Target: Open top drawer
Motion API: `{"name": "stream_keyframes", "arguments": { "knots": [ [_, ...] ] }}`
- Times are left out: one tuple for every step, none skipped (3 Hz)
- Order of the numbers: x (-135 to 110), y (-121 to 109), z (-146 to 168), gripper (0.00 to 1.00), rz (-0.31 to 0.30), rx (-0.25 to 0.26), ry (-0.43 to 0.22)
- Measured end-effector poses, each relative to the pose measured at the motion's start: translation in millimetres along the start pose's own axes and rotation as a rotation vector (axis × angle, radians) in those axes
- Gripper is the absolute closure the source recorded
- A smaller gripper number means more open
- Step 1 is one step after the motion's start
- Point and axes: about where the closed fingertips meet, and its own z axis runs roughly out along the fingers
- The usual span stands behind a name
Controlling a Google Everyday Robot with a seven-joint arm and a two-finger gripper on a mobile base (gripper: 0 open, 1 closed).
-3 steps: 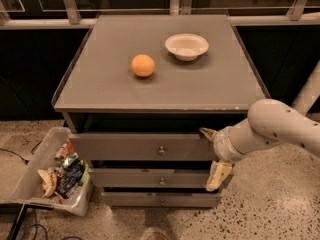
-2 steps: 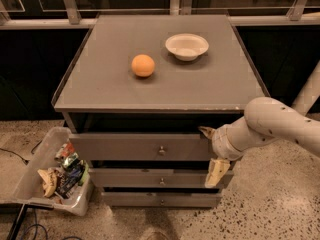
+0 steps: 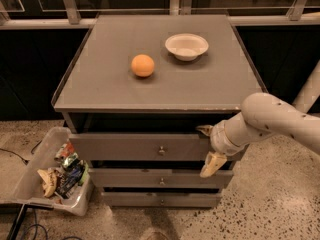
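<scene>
The top drawer [image 3: 130, 147] is the uppermost grey front of three, with a small round metal knob [image 3: 161, 149] at its centre. My gripper [image 3: 208, 147] is at the right end of this front, to the right of the knob. It is open. One finger [image 3: 205, 130] is at the drawer front's top edge and the other finger [image 3: 212, 164] is at its bottom edge, so the two span the front's height. The white arm [image 3: 270, 121] reaches in from the right. The drawer's inside does not show.
An orange [image 3: 143, 65] and a white bowl [image 3: 186, 46] sit on the cabinet top [image 3: 100, 89]. Two shorter drawers [image 3: 160, 178] lie below. A clear bin of wrappers [image 3: 55, 174] stands on the floor at the left, with cables beside it. A railing runs behind the cabinet.
The arm and gripper have shifted slightly left along the top drawer front, and the lower finger has come up a little. The drawer, orange and bowl have not moved.
</scene>
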Motion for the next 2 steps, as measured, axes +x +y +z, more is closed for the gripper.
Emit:
{"name": "stream_keyframes", "arguments": {
  "knots": [
    [0.0, 0.0, 0.0, 0.42, 0.0, 0.0, 0.0],
    [0.0, 0.0, 0.1, 0.65, 0.0, 0.0, 0.0]
  ]
}}
